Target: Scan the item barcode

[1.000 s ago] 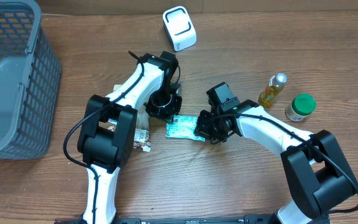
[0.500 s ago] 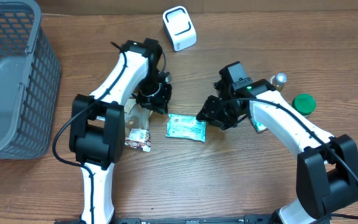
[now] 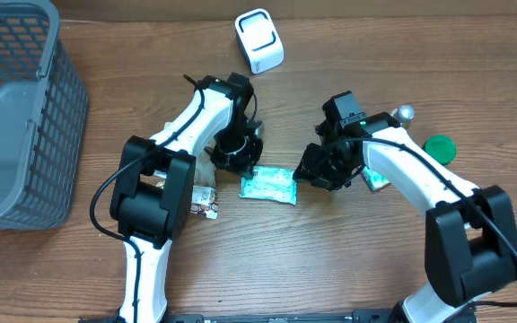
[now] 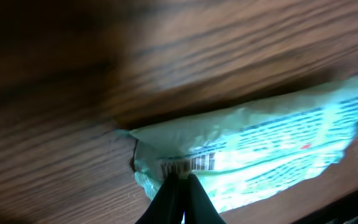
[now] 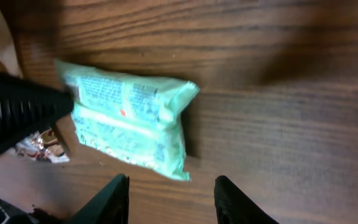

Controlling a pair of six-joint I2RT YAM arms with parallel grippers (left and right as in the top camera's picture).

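A pale green packet (image 3: 269, 186) lies flat on the wooden table between both arms. Its barcode (image 4: 188, 165) shows in the left wrist view, near the packet's left end. My left gripper (image 3: 243, 164) (image 4: 180, 177) is shut, its tips resting against that end just below the barcode. Whether they pinch the wrapper I cannot tell. My right gripper (image 3: 315, 176) (image 5: 173, 199) stands open beside the packet's right end (image 5: 129, 121), with only bare table between its fingers. A white scanner (image 3: 258, 40) stands at the back of the table.
A grey basket (image 3: 16, 117) fills the far left. Small foil-wrapped items (image 3: 203, 199) lie left of the packet. A yellow bottle (image 3: 404, 114) and a green-lidded jar (image 3: 438, 148) stand at the right, partly behind the right arm.
The right gripper has opened and drawn back from the packet's right end. The left gripper swung away to the upper left, then came back to the packet's left end.
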